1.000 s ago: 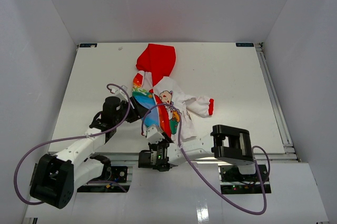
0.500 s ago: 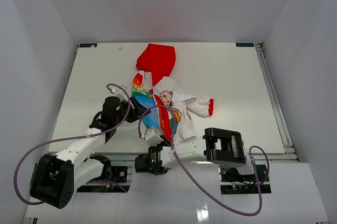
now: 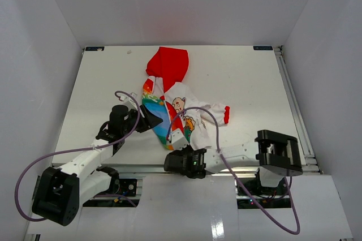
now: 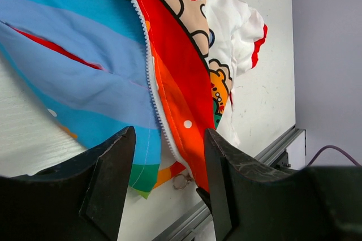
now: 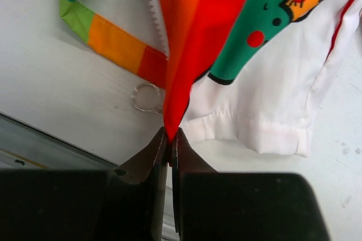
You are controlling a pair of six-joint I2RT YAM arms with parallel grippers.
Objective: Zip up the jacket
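The jacket (image 3: 169,91) lies in the middle of the table, red hood at the far end, rainbow hem toward the arms. My right gripper (image 3: 176,141) is shut on the red corner of the hem (image 5: 172,122), pinching it just above the table. A small metal ring on the zip pull (image 5: 147,96) lies beside that corner and also shows in the left wrist view (image 4: 182,181). My left gripper (image 3: 153,119) is open, its fingers in the air above the blue lining, short of the white zip teeth (image 4: 153,94), not holding anything.
The aluminium rail (image 3: 141,168) runs along the table's near edge, just behind the right gripper. Purple cables (image 3: 203,117) loop over the jacket's lower part. White walls enclose the table on three sides.
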